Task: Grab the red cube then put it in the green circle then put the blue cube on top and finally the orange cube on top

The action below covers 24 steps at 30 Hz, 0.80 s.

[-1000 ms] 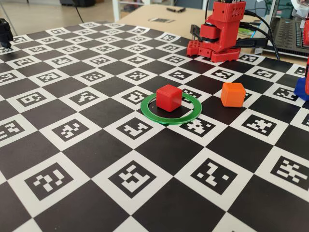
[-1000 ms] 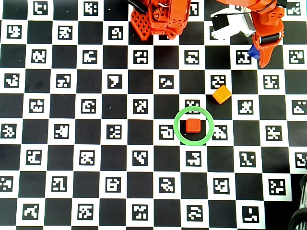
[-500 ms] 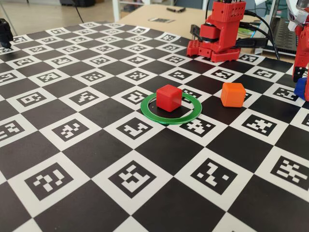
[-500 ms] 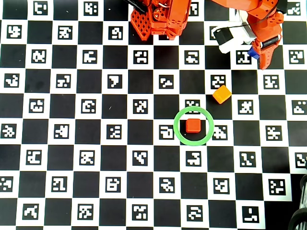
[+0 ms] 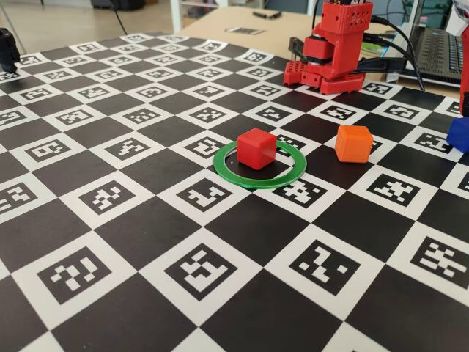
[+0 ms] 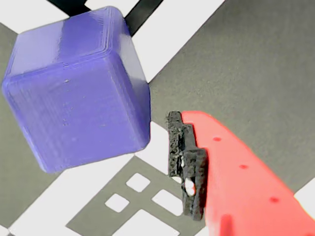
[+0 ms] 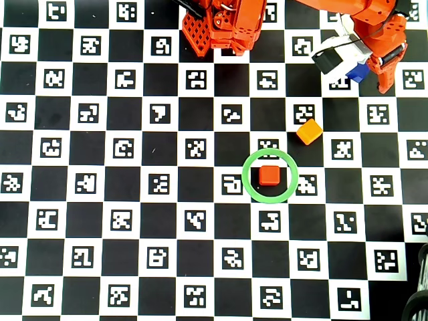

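Red cube (image 5: pixel 256 148) sits inside green circle (image 5: pixel 259 165). My pincer (image 7: pixel 374 70) moved sideways, now spread beside blue cube (image 6: pixel 76 88), not touching. Blue next. Orange cube (image 7: pixel 309 131) waits on worktop (image 5: pixel 242 227).

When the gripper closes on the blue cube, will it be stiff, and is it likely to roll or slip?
The blue cube looks like rigid printed plastic, so it should probably not deform. Its flat faces suggest that it will slide when pushed, not roll. Fine layer ridges on its sides may give some grip, though the rounded edges could let it twist if it is caught off-centre.
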Tool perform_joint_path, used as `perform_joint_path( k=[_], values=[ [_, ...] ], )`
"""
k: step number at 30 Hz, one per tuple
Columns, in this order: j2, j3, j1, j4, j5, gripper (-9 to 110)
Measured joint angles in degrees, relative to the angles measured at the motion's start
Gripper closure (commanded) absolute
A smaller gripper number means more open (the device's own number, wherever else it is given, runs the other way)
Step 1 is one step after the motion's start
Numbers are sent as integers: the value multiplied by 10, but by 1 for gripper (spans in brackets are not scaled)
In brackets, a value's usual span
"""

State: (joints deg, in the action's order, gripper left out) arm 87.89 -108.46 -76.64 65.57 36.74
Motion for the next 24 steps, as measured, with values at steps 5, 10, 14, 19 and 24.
perform_joint_path(
  k=[5,10,14,19,24],
  values=[
    [-11,0,-6,8,-38,59],
    [-18,0,-6,4,-65,59],
    [-26,0,-6,-4,-78,59],
    [-27,0,-6,-12,-89,59],
    [-46,0,10,-12,-96,64]
  ],
)
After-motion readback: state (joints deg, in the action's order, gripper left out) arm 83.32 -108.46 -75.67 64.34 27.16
